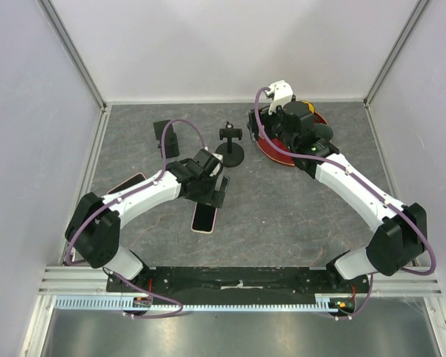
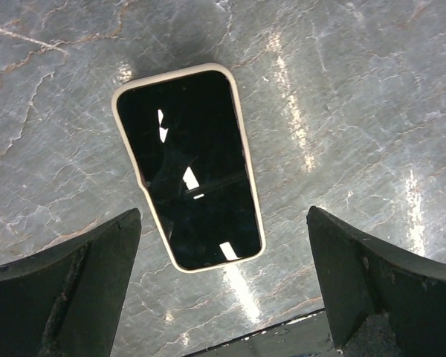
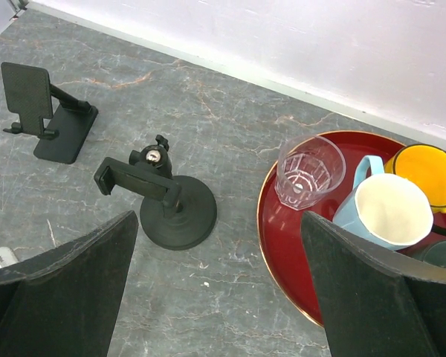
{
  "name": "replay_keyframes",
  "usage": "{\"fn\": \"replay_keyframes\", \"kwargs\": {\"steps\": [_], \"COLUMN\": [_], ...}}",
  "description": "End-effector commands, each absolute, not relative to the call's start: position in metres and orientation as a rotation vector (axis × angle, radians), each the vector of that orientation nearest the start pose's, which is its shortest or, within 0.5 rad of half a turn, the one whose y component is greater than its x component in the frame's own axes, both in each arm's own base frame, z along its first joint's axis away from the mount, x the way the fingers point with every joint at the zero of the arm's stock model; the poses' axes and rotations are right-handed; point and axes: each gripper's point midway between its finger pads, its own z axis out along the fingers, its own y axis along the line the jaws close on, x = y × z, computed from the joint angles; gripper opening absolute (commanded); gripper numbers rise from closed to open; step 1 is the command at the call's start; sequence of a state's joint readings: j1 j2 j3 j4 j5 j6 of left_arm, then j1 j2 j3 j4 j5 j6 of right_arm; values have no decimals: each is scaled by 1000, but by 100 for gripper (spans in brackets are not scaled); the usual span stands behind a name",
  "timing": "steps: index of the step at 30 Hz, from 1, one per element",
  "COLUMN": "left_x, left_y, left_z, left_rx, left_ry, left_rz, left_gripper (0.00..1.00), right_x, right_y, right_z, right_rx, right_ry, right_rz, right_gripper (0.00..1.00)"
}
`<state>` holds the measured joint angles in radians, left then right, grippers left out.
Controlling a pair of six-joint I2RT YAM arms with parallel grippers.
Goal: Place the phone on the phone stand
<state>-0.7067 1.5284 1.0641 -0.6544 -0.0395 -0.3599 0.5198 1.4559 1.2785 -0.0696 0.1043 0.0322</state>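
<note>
Clearly nearer, the left tool [image 2: 223, 216], spread, hovers over the phone [image 2: 189, 167], lying apparently flat, long axis eleven-to-five o'clock.

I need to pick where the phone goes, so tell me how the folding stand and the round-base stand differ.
The folding stand has a flat rectangular base; the round-base stand sits on a domed disc. The folding stand carries a tilted flat plate on an arm; the round-base stand a clamp bar on a knobbed joint. The round-base stand stands nearer the red tray than the folding stand. Both are black, upright and empty.
</note>
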Motion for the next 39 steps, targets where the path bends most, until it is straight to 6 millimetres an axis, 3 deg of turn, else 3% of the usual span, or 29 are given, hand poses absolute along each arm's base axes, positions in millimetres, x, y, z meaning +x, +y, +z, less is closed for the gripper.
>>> {"fn": "replay_keyframes", "kwargs": {"steps": [1,5,10,23,32,39], "left_x": [245,236,234,227,228,219], "left_y": [-210,-205,-191,-189,-184,-188], "left_z": [80,58,50,11,0,2], "left_rx": [397,388,322,366,388,389], "left_ry": [2684,2751,2750,2847,2858,2864], "left_rz": [-207,-175,-92,-27,47,-18], "left_gripper": [100,100,100,98,91,100], "right_x": [414,410,411,414,415,414], "right_y": [216,218,220,226,228,224], "right_z": [309,313,312,308,306,306], "right_rx": [-363,-369,-369,-378,-373,-375], "right_ry": [1744,1733,1737,1746,1752,1753], "right_rz": [290,314,323,348,350,335], "right_gripper": [98,98,98,98,98,98]}}
